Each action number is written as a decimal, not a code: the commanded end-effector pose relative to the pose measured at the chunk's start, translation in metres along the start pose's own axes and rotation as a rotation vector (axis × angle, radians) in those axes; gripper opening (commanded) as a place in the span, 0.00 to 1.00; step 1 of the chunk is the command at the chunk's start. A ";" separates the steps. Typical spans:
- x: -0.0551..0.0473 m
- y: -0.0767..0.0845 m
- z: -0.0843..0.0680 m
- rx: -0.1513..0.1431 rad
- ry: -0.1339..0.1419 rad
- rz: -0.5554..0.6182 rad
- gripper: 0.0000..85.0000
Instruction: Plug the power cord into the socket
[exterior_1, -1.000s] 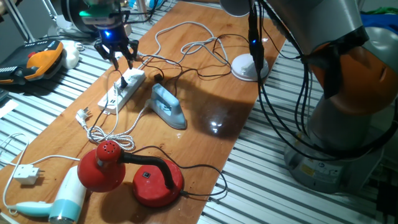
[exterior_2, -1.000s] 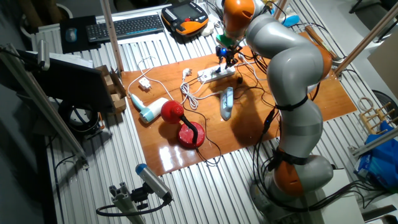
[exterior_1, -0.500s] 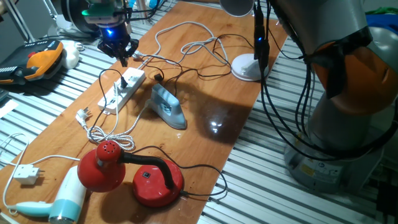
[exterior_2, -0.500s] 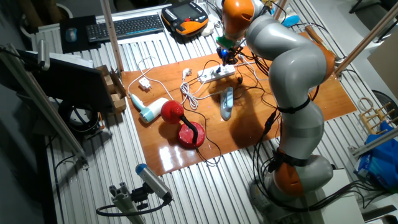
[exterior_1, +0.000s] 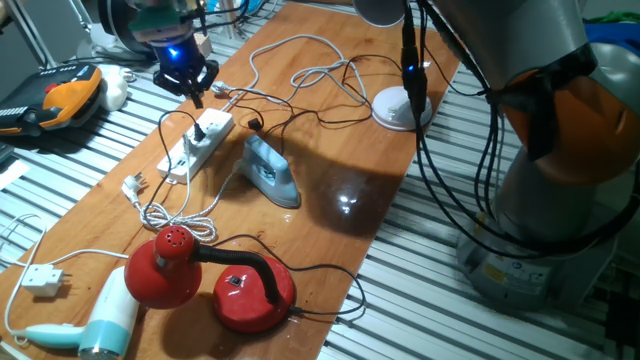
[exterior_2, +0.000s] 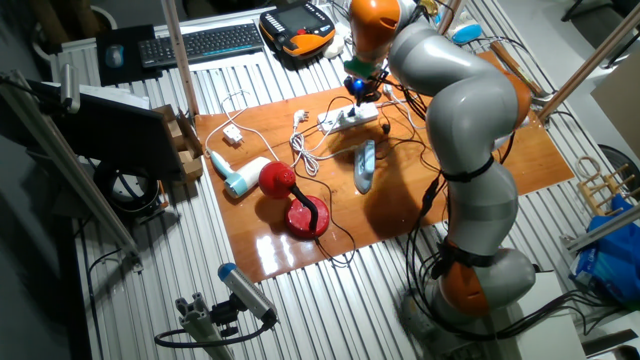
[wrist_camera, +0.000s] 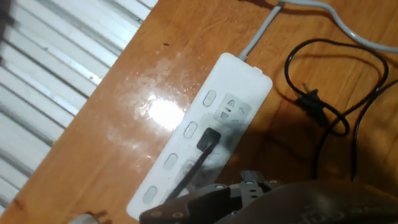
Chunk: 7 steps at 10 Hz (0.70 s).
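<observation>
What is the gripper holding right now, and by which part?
Nothing, it seems: the gripper hangs above the socket, and the power cord plug sits in an outlet.

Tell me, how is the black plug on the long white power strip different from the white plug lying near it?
The black plug sits pushed into the power strip, while the white plug lies loose on the wooden table, just past the strip's end. The black plug has a thin black cable, and the white plug has a pale braided cord. Both are small plugs on the end of a long cord.
</observation>
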<state>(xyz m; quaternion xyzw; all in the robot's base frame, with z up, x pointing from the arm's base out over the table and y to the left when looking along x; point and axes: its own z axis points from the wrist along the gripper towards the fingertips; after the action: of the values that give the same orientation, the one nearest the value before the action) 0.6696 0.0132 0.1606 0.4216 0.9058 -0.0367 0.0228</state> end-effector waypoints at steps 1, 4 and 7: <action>-0.002 -0.002 -0.001 -0.049 -0.024 -0.527 0.00; -0.017 -0.014 0.003 -0.080 -0.017 -0.661 0.00; -0.021 -0.017 0.005 -0.105 -0.023 -0.715 0.00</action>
<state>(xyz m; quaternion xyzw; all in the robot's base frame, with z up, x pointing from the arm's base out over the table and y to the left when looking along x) 0.6702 -0.0140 0.1583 0.3071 0.9509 -0.0106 0.0382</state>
